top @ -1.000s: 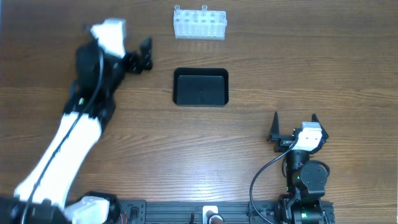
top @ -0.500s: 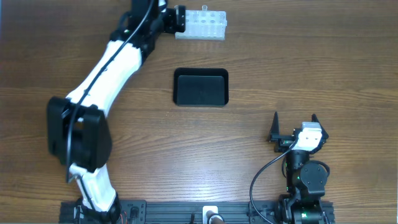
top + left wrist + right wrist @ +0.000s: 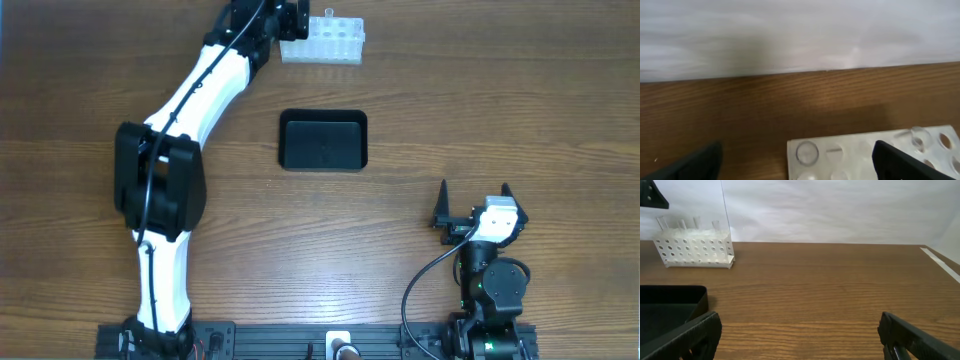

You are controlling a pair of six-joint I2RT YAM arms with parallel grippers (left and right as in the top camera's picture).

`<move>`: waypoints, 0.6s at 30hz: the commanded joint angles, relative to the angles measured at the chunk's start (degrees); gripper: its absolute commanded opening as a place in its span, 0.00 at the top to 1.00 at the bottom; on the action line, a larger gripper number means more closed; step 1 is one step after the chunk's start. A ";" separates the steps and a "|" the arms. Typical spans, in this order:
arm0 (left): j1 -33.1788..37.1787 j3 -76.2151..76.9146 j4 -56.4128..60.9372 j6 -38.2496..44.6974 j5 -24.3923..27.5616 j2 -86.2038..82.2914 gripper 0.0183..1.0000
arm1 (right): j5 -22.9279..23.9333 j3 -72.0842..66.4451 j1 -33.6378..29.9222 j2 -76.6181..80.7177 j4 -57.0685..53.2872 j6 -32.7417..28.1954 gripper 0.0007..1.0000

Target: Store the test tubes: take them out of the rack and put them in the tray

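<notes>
The white test tube rack stands at the table's far edge, with clear tubes poking out of its top. My left gripper hangs over the rack's left end, open. Its dark fingers stand wide apart, one left of the rack and one over the rack top, and a tube mouth sits between them, untouched. The black tray lies in mid-table, in front of the rack. My right gripper is open near its base, far from both. It faces bare tabletop, with the rack and the tray off to its left.
A pale wall rises just behind the table's far edge, close to the rack. Bare wooden tabletop spreads around tray and rack. The left arm's long white link crosses the table's left side.
The left arm swung from the table's left side up and right to the rack's left end, then settled slightly over it. The right arm has not moved.
</notes>
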 commanded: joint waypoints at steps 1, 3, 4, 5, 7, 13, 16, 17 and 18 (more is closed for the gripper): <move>0.11 2.05 -0.07 -2.36 -2.08 2.75 0.09 | -0.31 -0.33 -0.37 -0.50 -0.20 -0.24 0.01; 0.09 2.05 -0.04 -2.36 -2.08 3.32 0.12 | -0.31 -0.33 -0.37 -0.50 -0.20 -0.24 0.01; 0.09 2.05 -0.04 -2.36 -2.08 3.61 0.14 | -0.31 -0.33 -0.37 -0.50 -0.17 -0.24 0.01; 0.09 2.05 -0.04 -2.38 -2.08 3.74 0.15 | -0.31 -0.33 -0.37 -0.50 -0.20 -0.24 0.01; 0.09 2.05 0.07 -2.38 -2.08 4.15 0.18 | -0.31 -0.33 -0.37 -0.50 -0.17 -0.24 0.01; -0.22 2.16 1.25 -2.38 -2.05 4.81 0.30 | -0.31 -0.33 -0.37 -0.50 -0.17 -0.24 0.01; -0.59 2.16 1.70 -2.36 -2.05 4.83 0.39 | -0.31 -0.33 -0.37 -0.50 -0.20 -0.24 0.01; -0.61 2.16 1.88 -2.36 -2.05 4.83 0.42 | -0.31 -0.33 -0.37 -0.50 -0.17 -0.24 0.01; -0.68 2.16 1.95 -2.36 -2.05 4.83 0.44 | -0.31 -0.33 -0.37 -0.50 -0.17 -0.24 0.01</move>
